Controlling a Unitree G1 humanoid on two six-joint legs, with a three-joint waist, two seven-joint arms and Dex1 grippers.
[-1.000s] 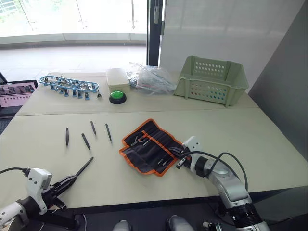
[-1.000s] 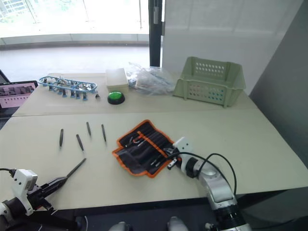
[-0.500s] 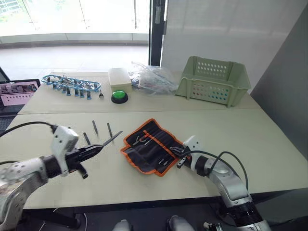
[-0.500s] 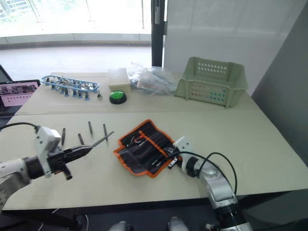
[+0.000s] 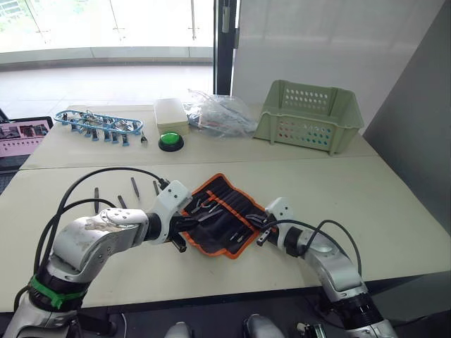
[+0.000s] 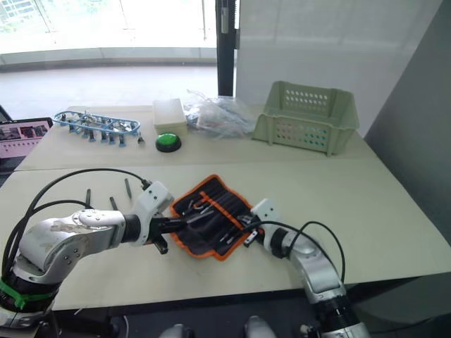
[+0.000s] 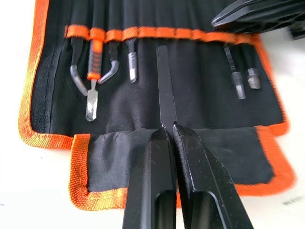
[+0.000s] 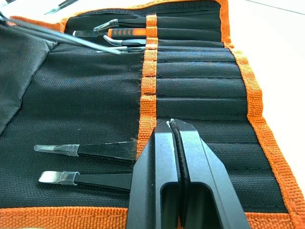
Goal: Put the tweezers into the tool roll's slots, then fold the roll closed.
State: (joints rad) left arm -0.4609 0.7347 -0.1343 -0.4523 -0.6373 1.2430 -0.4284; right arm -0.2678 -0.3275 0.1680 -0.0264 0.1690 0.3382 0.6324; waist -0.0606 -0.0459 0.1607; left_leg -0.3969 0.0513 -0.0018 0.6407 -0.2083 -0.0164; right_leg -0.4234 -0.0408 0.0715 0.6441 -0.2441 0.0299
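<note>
The held tweezer [image 7: 165, 86] lies with its long axis running from the left gripper [image 7: 169, 131] toward the orange band of slots [image 7: 162, 34], its rear end aimed at about 12 o'clock in the left wrist view and stopping just short of that band. The left gripper's two fingers are clamped on its tip end, over the open tool roll [image 5: 223, 215].

The roll lies flat near the middle of the near table, its long axis running from roughly 10 o'clock to 4 o'clock in the head view. Two capped tools [image 8: 86, 150] already sit in slots near the right gripper [image 8: 170, 125], whose jaws are pressed together on the roll's fabric at the band. A few more tools, one with an orange handle [image 7: 95, 57], fill slots at the far end.

Four loose tweezers [image 5: 134, 186] lie on the table at about 9 o'clock from the roll, partly behind the left arm.
</note>
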